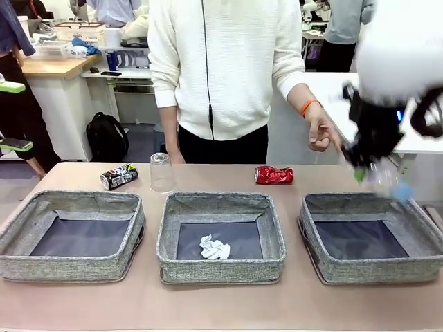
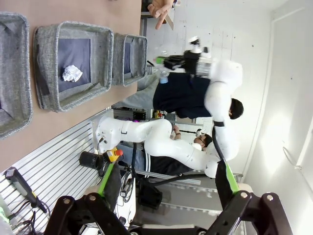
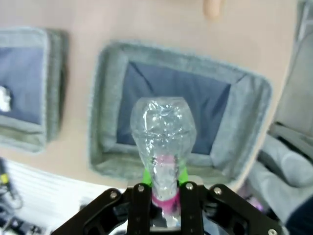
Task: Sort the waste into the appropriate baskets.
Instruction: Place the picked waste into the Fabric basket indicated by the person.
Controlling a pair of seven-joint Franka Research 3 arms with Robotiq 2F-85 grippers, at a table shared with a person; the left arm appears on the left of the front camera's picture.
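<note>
If you look along the right gripper in its own wrist view, you see its two black fingers with green pads shut tight on a clear, crinkled plastic bottle with a pink label, pinching it at the pink band. The bottle hangs in the air over the right grey woven fabric basket, which has soft sides and a dark flat bottom, and it touches nothing but the fingers. From the front you find this gripper up above the far side of that basket, and both it and the bottle look blurry there. Your left gripper has its fingers spread wide apart with nothing between them. A crumpled white paper wad lies on the dark bottom of the middle grey basket. The left grey basket sits next to it in the same row on the brown table. Behind the baskets, a dark printed can lies on its side, a clear plastic cup stands upside down just beside it, and a crushed red can lies farther to the right. A person in a white top stands at the far side, and one hand with an orange wristband hangs near the right gripper, not touching it.
</note>
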